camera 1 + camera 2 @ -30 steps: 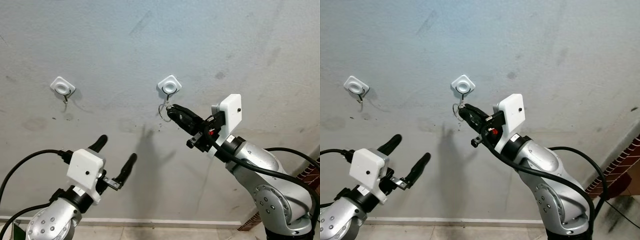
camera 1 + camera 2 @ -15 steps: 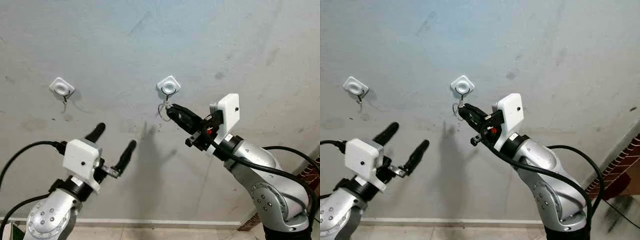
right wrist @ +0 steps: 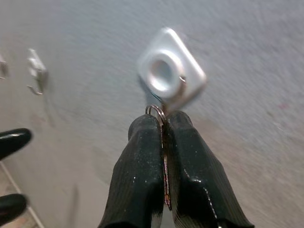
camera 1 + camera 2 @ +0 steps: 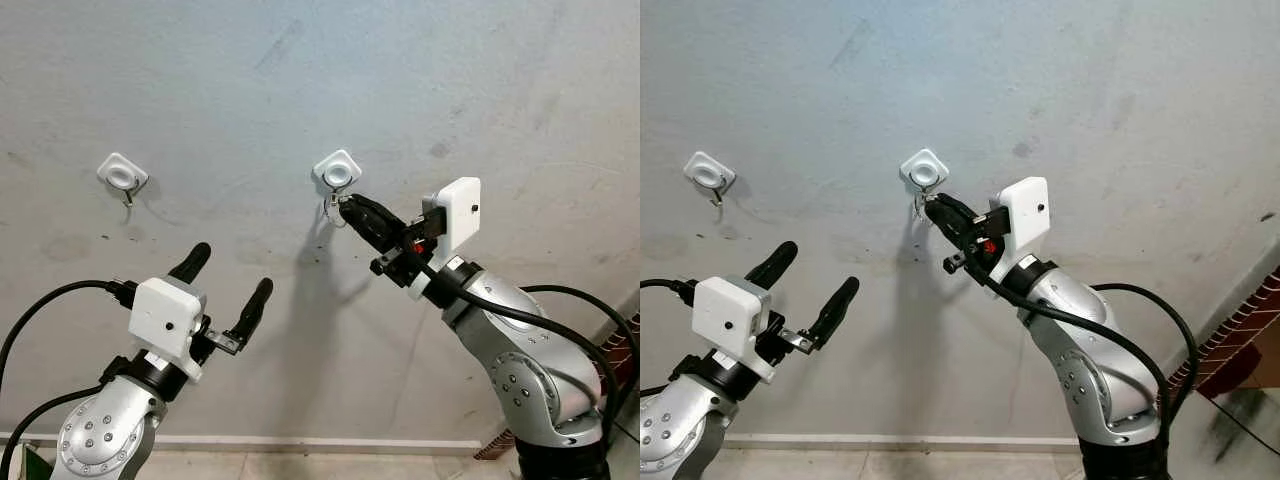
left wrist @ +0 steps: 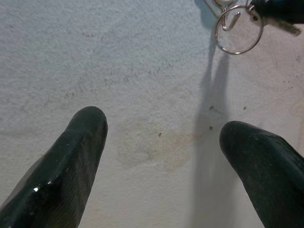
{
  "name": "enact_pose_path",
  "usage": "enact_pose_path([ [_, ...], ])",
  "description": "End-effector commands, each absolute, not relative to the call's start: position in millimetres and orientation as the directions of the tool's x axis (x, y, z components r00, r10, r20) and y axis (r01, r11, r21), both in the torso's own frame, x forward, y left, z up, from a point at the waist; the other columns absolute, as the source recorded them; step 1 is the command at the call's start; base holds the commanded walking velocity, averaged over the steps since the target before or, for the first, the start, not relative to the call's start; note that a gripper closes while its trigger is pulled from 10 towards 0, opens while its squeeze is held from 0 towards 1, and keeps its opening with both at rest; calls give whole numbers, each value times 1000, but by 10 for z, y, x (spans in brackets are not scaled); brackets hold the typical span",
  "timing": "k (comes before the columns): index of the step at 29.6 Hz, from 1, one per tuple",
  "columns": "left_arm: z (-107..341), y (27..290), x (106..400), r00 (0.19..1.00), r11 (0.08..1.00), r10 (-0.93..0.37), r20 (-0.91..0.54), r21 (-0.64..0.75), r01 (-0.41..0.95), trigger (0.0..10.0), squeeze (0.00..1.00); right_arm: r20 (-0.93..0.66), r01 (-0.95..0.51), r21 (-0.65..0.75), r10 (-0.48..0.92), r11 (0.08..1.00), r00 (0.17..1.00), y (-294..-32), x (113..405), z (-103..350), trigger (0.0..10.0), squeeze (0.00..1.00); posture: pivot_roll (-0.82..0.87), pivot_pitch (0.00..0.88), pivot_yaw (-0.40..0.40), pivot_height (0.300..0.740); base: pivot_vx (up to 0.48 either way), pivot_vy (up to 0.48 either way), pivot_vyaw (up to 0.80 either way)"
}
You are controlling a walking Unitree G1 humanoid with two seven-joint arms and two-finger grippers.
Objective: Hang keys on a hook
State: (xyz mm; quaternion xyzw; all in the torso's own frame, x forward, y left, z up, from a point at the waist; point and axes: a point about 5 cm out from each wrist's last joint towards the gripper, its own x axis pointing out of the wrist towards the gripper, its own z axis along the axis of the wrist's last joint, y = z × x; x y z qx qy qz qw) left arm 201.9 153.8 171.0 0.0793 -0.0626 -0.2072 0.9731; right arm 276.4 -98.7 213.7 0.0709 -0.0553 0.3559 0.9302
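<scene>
Keys (image 3: 164, 156) were pinched between pressed-together fingers of right gripper (image 4: 352, 209), key ring (image 5: 237, 29) was held right at middle wall hook (image 4: 337, 172), left gripper (image 4: 226, 282) was raised lower down, fingers spread, second hook (image 4: 122, 175) was mounted further left on wall (image 4: 300, 80)

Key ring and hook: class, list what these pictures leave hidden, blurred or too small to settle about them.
1. Whether the key ring is already over the right hook: too small in the eye views, cut by the edge in the left wrist view.
2. The keys: squeezed between the right hand's fingers, a thin edge showing.
3. The right hook's metal tip: blurred in the right wrist view.
4. The left hook: too small to see its shape.
</scene>
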Motion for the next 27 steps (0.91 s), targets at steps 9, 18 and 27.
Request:
enact_pose_path([
  [9,1699,1550,2021,910,903,-406,82,188,386,10000,0,103,-600,71,593,796,799,-1077,2811,1986,10000,0,153,0,27,740,0,0,0],
  [18,1696,1554,2022,909,901,-409,77,191,389,10000,0,82,-545,61,540,836,838,-1117,2824,1909,10000,0,154,0,31,740,0,0,0],
  [27,1695,1532,2023,906,898,-416,79,193,395,10000,0,92,-527,50,522,848,848,-1119,2837,1900,10000,1000,155,0,32,740,0,0,0],
])
